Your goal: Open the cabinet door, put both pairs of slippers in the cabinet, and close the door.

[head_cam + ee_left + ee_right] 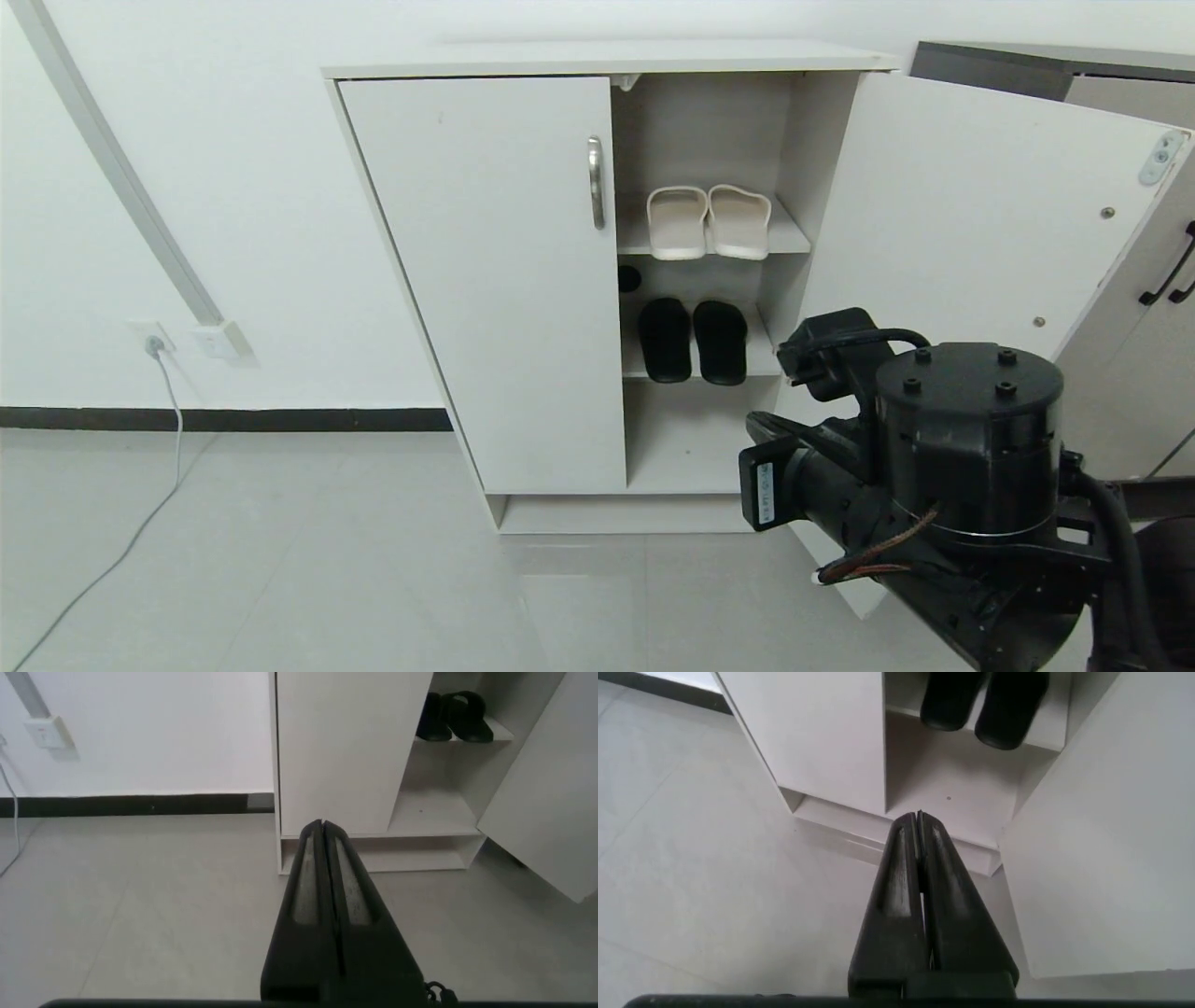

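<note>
The white cabinet [485, 280] stands against the wall with its left door shut and its right door [971, 205] swung wide open. A white pair of slippers [708, 221] lies on the upper shelf. A black pair of slippers [693, 341] lies on the shelf below, toes outward; it also shows as black slippers [455, 717] and black slippers [982, 700] in the wrist views. My right arm [934, 448] hangs low in front of the open door. The right gripper [918, 819] is shut and holds nothing, near the cabinet's bottom compartment. Farther back over the floor, my left gripper [322, 826] is shut and empty.
A metal handle [596, 182] is on the shut left door. A wall socket with a cable [154, 345] is at the left, the cable trailing over the tiled floor [280, 560]. Another cabinet [1148, 308] stands just behind the open door at the right.
</note>
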Robot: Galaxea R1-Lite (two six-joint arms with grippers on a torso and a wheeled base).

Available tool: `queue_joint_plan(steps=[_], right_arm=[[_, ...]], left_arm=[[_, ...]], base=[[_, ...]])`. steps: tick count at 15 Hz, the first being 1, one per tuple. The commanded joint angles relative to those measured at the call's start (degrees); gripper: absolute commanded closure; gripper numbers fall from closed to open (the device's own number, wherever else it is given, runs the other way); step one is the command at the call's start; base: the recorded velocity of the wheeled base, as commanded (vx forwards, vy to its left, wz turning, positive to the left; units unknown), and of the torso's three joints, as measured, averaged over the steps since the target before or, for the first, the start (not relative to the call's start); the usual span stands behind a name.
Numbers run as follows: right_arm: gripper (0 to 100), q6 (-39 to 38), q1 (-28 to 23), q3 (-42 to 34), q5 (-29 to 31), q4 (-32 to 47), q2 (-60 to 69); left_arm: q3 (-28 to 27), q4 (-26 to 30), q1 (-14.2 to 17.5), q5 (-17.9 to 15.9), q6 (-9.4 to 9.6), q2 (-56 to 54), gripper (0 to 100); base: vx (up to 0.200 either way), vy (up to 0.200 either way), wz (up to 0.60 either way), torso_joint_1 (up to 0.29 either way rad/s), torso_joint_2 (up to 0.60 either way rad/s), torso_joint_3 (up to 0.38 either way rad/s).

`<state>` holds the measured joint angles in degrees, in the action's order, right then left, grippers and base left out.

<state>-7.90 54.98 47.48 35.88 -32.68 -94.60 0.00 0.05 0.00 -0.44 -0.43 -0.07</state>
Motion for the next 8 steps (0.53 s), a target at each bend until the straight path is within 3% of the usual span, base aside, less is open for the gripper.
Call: queue_joint_plan(steps=[1, 8], right_arm=[[100, -0.01, -0.05, 0.07, -0.11, -0.01, -0.15], [100, -0.10, -1.10, 0.24, -0.63, -0.01, -1.73]], left_arm=[[0.00, -0.05, 0.00, 0.00, -0.01, 0.07, 100], [0.00, -0.05, 0.00, 0.00, -0.01, 0.07, 100]], base=[[0.000, 0.000, 0.00, 0.000, 0.00, 0.000], [0.000, 0.000, 0.00, 0.000, 0.00, 0.000]])
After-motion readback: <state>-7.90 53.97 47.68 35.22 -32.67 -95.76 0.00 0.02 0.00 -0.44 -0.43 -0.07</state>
